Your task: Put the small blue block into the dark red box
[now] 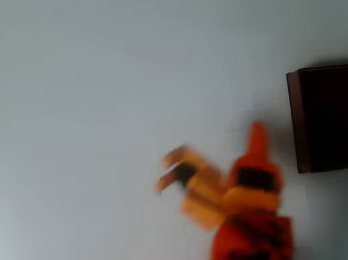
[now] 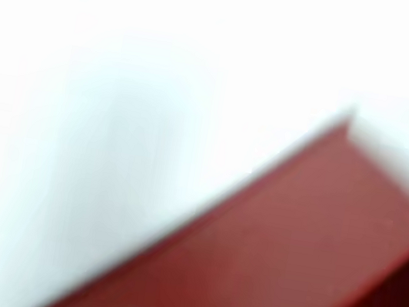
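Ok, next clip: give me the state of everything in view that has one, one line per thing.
dark red box: open-topped, upright on the table at the right edge of the overhead view, dark inside; contents not discernible.
gripper: motion-blurred, just left of the box and outside it; open or shut cannot be told.
small blue block: cannot tell where it is; no blue is discernible.
table: plain white.

My arm (image 1: pixel 242 211) is smeared by motion blur in the overhead view — the wrist view is overexposed, soft, its white table (image 2: pixel 124 71) glaring.
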Controlling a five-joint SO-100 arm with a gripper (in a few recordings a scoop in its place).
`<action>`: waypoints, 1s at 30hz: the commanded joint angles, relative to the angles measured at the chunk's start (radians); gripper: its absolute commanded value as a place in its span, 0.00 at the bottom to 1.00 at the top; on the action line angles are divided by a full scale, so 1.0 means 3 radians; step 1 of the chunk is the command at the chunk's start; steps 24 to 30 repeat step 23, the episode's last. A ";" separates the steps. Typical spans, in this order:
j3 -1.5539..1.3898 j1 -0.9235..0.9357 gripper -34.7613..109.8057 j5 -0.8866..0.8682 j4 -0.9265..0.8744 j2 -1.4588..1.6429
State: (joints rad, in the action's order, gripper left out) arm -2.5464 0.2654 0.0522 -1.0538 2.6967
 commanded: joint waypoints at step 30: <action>-0.1554 -0.1503 0.24 0.0220 -0.0854 0.2199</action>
